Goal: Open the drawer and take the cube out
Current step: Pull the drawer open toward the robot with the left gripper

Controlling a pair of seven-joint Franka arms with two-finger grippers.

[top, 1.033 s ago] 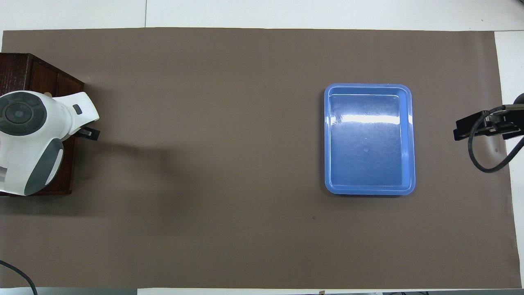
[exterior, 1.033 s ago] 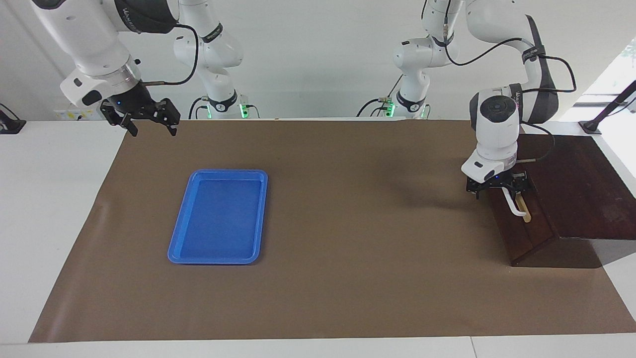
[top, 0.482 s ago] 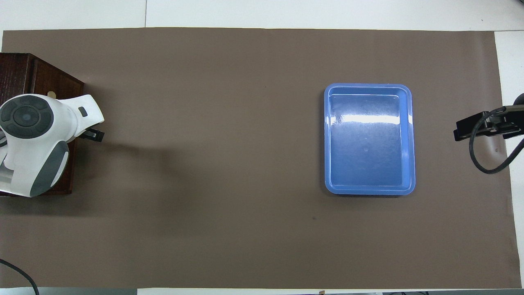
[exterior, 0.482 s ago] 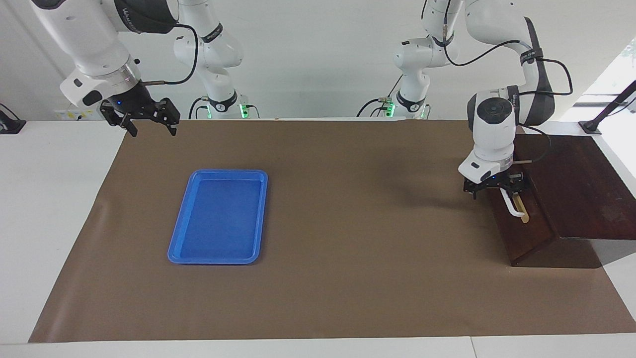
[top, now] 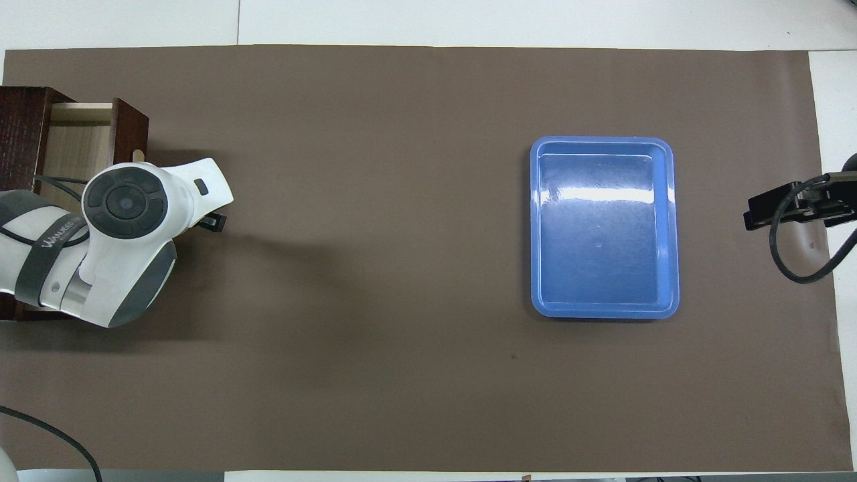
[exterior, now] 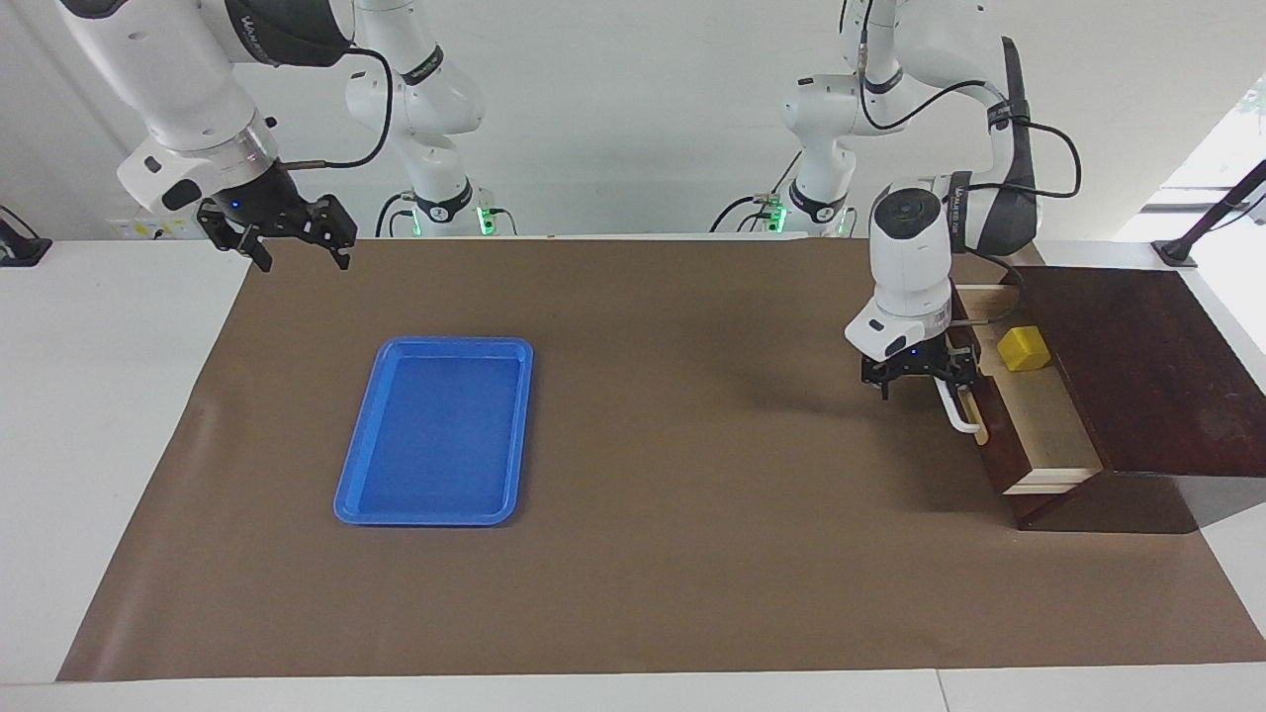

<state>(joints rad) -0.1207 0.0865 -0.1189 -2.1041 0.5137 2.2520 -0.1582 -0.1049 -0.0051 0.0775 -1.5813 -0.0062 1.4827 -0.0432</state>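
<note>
Drawer [top: 79, 137]: I see it pulled out of its dark box at the left arm's end of the table, pale interior showing.
Left arm [top: 124, 234]: my view has its white wrist over the drawer, covering most of it.
Left gripper [top: 213, 223]: only a dark tip shows.
Blue tray [top: 603, 144]: flat on the brown mat [top: 375, 268], toward the right arm's end.
Right gripper [top: 790, 204]: I see it at the mat's edge, well apart from the tray.

Drawer [exterior: 1039, 435]: dark stained wood front, grain visible, pale unfinished-looking wood inside; handle [exterior: 955, 411] smooth white. Box [exterior: 1137, 376]: dark wood, low sheen. Cube [exterior: 1023, 348]: yellow, smooth, matt. Tray [top: 604, 226]: blue plastic, glossy, glare streak. Bench [exterior: 119, 415]: white, smooth. Cover [top: 375, 234]: brown, matt, paper-like.
</note>
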